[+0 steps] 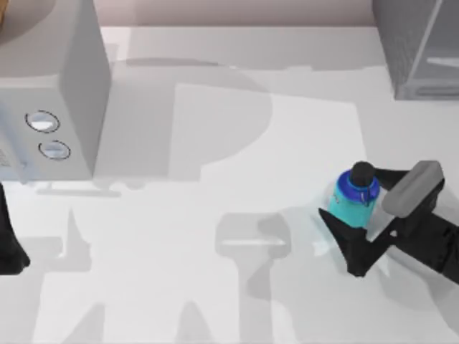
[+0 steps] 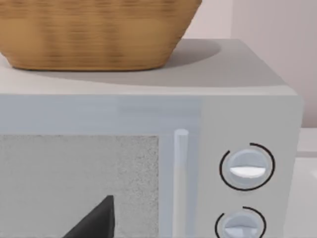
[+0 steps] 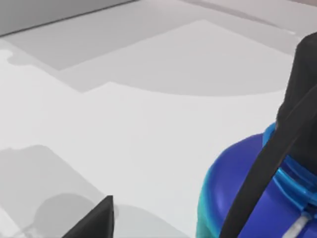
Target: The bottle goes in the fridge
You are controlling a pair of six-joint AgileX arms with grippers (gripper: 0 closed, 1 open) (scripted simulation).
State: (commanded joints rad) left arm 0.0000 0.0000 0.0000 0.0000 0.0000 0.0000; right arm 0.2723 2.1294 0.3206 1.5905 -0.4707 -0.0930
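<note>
The bottle (image 1: 353, 195) stands upright on the table at the right, with a cyan body, blue shoulder and black cap. My right gripper (image 1: 348, 192) is open and straddles it. One finger (image 1: 393, 176) lies by the cap and the other finger (image 1: 343, 236) on the near side. In the right wrist view the bottle (image 3: 237, 193) sits close against one dark finger (image 3: 257, 168), while bare table separates it from the other fingertip (image 3: 96, 220). The fridge (image 1: 419, 46) is at the far right corner, dark grey and speckled. My left gripper (image 1: 10, 251) is parked at the left edge.
A light grey box with two round dials (image 1: 54, 93) stands at the far left, and the left wrist view faces its front (image 2: 148, 163). A woven basket (image 2: 94, 34) sits on top of it. White table (image 1: 215, 215) stretches between the box and the bottle.
</note>
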